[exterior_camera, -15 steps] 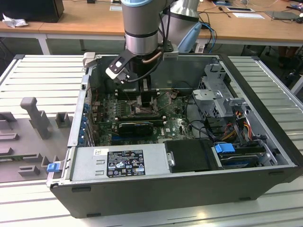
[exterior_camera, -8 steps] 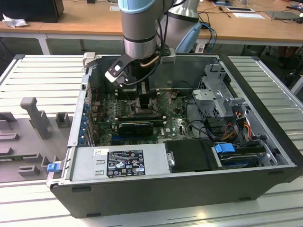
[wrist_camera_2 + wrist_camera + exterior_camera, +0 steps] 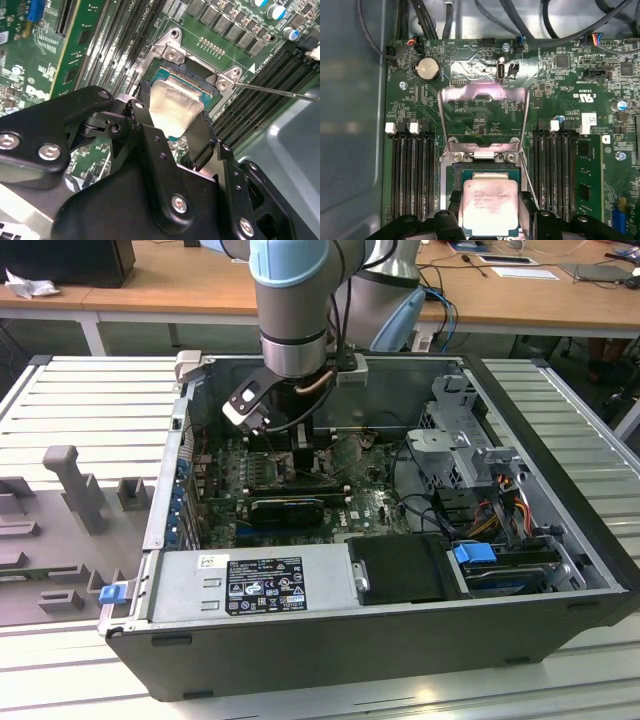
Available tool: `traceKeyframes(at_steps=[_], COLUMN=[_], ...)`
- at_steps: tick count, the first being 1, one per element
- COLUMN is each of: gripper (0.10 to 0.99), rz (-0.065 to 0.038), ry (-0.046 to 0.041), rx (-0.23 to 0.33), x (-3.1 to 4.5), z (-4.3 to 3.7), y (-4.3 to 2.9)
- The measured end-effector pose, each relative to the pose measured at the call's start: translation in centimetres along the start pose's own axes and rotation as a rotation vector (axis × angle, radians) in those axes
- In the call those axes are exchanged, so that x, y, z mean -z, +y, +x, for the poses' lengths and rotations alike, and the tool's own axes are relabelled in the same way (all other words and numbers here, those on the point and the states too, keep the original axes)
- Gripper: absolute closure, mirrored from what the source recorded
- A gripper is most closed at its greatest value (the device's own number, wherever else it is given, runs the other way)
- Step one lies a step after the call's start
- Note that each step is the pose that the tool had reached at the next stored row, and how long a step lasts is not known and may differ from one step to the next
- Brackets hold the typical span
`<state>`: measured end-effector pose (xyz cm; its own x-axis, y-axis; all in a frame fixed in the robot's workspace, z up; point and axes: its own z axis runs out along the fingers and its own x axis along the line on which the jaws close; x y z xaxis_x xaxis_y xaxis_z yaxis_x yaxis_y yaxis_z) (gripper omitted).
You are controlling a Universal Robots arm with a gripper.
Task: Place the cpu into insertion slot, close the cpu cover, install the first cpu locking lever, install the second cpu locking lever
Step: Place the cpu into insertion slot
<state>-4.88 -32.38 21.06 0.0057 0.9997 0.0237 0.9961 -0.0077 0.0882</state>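
Cpu: I am holding it over the slot.
Gripper: I am clamping the cpu's two edges.
Cover: is standing open.

We are seeing bright, even room light falling from above in the exterior view. It is glaring off the ribbed metal table, while the arm is shading the far inside of the computer case. In both wrist views the chip is throwing back a pale glare. The raised cover is glowing pinkish, and the case wall is looking soft and hazy.
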Motion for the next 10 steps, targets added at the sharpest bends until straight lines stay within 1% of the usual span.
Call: traceKeyframes(at_steps=[3, 10], gripper=[0.557, 0.557], rz=[0.0, 0.0], ry=[0.0001, -0.0001], rx=[0.0, 0.0], x=[-0.28, -0.93], z=[0.18, 0.27], y=[-0.02, -0.08])
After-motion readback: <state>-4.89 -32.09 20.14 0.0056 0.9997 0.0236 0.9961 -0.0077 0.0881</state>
